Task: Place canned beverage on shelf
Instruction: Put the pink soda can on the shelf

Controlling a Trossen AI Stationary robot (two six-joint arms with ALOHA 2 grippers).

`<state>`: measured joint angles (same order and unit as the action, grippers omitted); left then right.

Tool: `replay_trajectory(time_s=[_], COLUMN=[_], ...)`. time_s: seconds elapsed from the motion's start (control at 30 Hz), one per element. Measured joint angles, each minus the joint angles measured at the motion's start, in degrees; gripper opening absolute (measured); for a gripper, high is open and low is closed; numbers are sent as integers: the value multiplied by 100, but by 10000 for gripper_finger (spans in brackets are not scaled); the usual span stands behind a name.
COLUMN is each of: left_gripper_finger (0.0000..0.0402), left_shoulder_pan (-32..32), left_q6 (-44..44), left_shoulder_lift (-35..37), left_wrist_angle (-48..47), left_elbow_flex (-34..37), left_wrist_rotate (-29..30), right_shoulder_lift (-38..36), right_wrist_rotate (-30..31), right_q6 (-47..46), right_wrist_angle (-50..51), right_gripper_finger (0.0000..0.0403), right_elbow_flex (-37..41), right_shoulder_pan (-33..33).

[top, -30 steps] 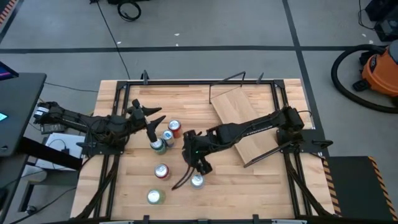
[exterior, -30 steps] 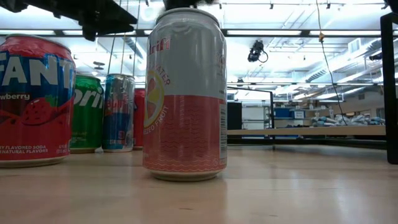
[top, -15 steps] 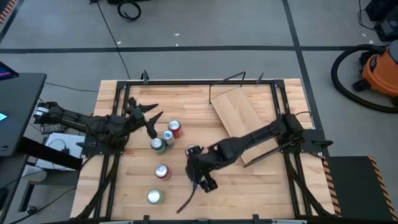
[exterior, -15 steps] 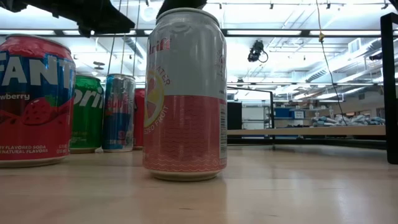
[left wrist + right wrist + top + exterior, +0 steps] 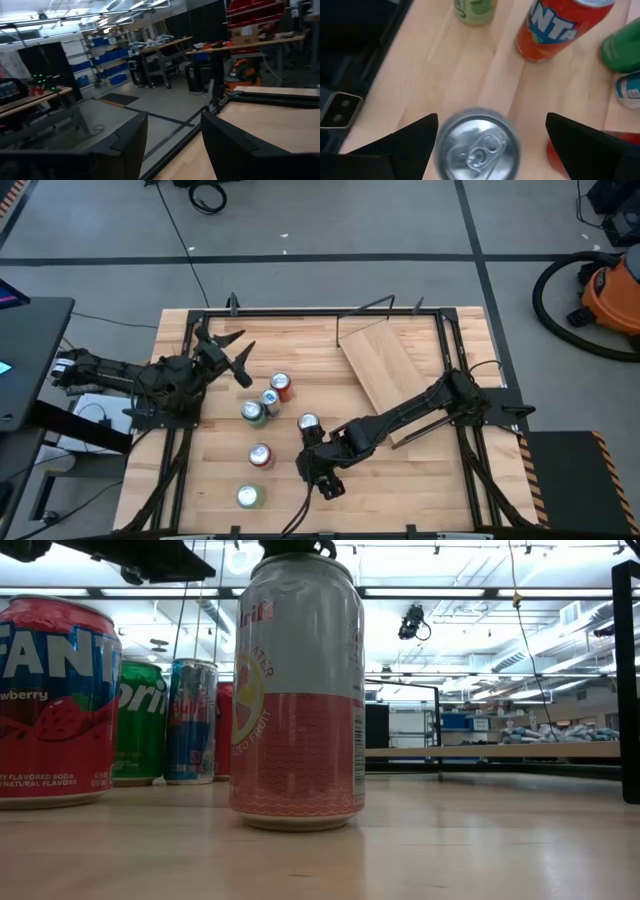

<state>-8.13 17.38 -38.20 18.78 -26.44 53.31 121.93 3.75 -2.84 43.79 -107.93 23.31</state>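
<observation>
Left gripper [image 5: 226, 356]: drawn back toward the table's [image 5: 405, 490] 10 o'clock corner, fingers parted, empty.
Fanta can [image 5: 260, 455]: at 9 o'clock of the pink-and-white can [image 5: 297, 690], near it.
Right gripper [image 5: 322, 477]: now come down over that can, fingers spread wide on either side of its top, no grip.
Bare tabletop from 1 to 5 o'clock of the can.
Shelf [image 5: 385, 365]: at its 1 o'clock, well apart.

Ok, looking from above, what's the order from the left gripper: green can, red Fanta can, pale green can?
1. green can, close by the left gripper.
2. red Fanta can, in the middle of the table.
3. pale green can, near the table's edge.
</observation>
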Motion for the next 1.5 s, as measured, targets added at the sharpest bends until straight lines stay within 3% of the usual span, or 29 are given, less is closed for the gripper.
replay_trajectory(time_s=[0.53,1.1,1.5], left_gripper_finger=[194,194,194], left_shoulder_pan=[279,277,277], left_q6=[-25,-25,-25], left_shoulder_lift=[-2,-4,-4], left_wrist_angle=[70,68,68], left_elbow_flex=[0,2,2], left_wrist_rotate=[-1,-1,-1], right_shoulder_lift=[-11,-19,-408], right_wrist_rotate=[-296,-101,133], right_q6=[-123,149,199], right_wrist_angle=[-176,-260,529], right_gripper_finger=[380,327,328], right_elbow_flex=[563,665,663], right_shoulder_pan=[30,31,14])
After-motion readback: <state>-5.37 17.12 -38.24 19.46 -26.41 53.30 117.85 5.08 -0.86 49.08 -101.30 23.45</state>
